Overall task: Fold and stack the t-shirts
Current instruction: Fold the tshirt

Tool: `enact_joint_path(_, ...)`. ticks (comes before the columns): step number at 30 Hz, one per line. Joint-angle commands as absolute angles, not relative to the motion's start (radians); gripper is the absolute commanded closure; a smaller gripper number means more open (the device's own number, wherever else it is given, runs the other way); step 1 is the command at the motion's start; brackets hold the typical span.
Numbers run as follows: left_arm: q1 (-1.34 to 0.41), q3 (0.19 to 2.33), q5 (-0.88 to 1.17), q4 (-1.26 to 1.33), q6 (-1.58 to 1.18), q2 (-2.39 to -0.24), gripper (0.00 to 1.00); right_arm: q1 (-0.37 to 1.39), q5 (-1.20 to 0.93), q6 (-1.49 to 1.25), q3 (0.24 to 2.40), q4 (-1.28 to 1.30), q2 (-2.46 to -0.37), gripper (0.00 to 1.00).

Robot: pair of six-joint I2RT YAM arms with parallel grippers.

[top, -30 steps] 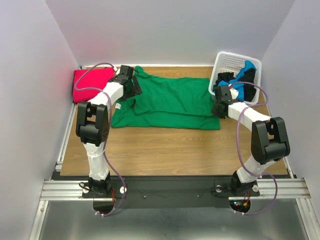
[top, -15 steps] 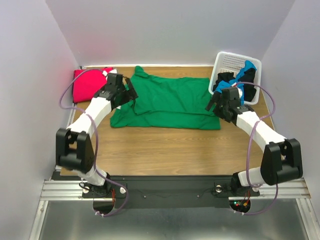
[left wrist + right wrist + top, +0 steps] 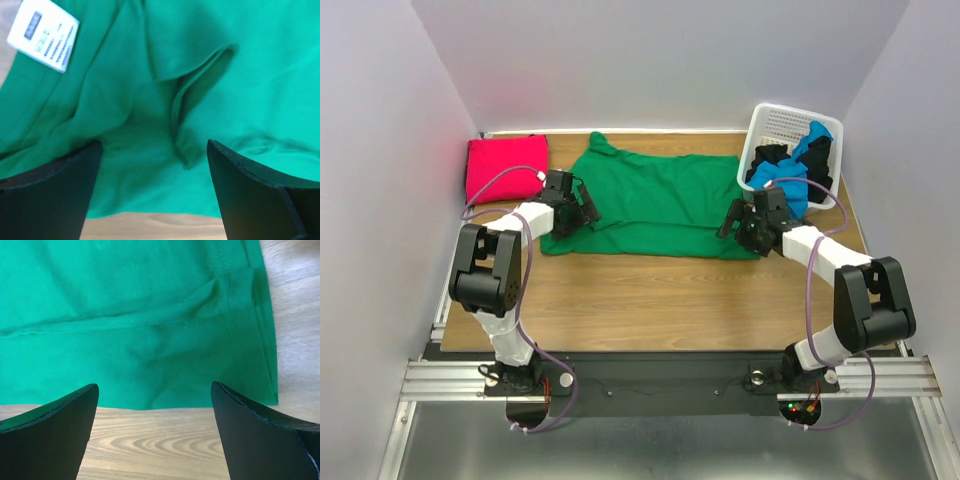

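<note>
A bright green t-shirt [image 3: 660, 200] lies spread across the back middle of the table, its near part folded over. My left gripper [image 3: 582, 208] is low over the shirt's near left corner and open, with nothing between its fingers. In the left wrist view the green t-shirt [image 3: 240, 75] fills the frame, with a white label [image 3: 44, 35], and the left gripper [image 3: 154, 150] stands wide. My right gripper [image 3: 735, 222] is open at the shirt's near right corner. The right wrist view shows the right gripper [image 3: 154, 387] over the green t-shirt's hem [image 3: 125, 315]. A folded magenta-red t-shirt [image 3: 506, 168] lies at the back left.
A white lattice basket [image 3: 782, 122] stands at the back right, holding a blue t-shirt [image 3: 804, 165] and a black one [image 3: 768, 158]. Bare wooden table [image 3: 660, 295] runs from the green shirt to the near edge. White walls close in both sides and the back.
Both grippers have opened and let go of the green shirt. Both have drawn back toward the shirt's near corners, the left one away from the magenta-red shirt.
</note>
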State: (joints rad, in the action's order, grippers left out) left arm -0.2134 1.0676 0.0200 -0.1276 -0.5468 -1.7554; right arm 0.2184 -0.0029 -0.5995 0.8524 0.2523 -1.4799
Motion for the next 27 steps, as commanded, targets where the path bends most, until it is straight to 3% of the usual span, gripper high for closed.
enact_joint_path(1,-0.178,1.037,0.008,-0.092,-0.558,-1.723,0.01,0.23,-0.026,-0.572,0.819,0.149,-1.509,0.0)
enact_joint_path(12,-0.164,0.824,-0.055,-0.078,-0.583,-1.533,0.02,0.229,-0.028,-0.595,0.594,0.066,-1.445,0.0)
enact_joint_path(27,-0.164,0.49,-0.097,-0.245,-0.823,-1.113,0.02,0.23,-0.165,-0.704,0.282,0.195,-0.947,0.0)
